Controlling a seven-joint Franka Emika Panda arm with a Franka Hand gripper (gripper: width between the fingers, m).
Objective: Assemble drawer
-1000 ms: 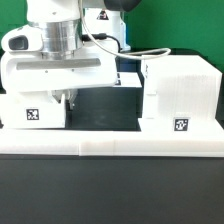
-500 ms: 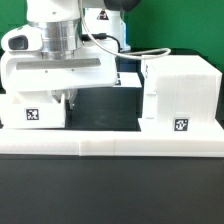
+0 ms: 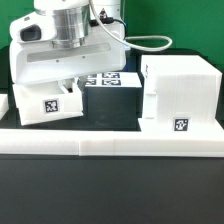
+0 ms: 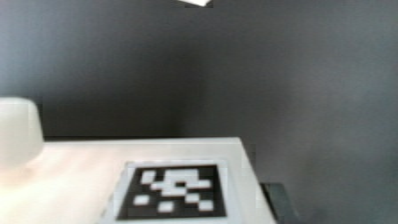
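The small open-top drawer box point(image 3: 45, 104) with its black-and-white tag hangs tilted above the table, left of the big cube-like casing point(image 3: 180, 92). My gripper point(image 3: 68, 91) comes down from above and is shut on the box's wall; the white hand hides most of the fingers. In the wrist view the box's tagged face point(image 4: 178, 188) fills the lower part, with one dark finger point(image 4: 276, 197) at its edge. A white piece point(image 3: 5, 101) at the exterior view's left edge may be the second small box; I cannot tell.
The long low white rail point(image 3: 110, 147) runs across the front of the table. The marker board point(image 3: 112, 79) lies behind, between the hand and the casing. A grey cable point(image 3: 150, 42) loops from the arm above the casing.
The small box has left the table: it is now lifted, tilted, and shifted toward the exterior view's right with the hand. The marker board behind it has come into sight.
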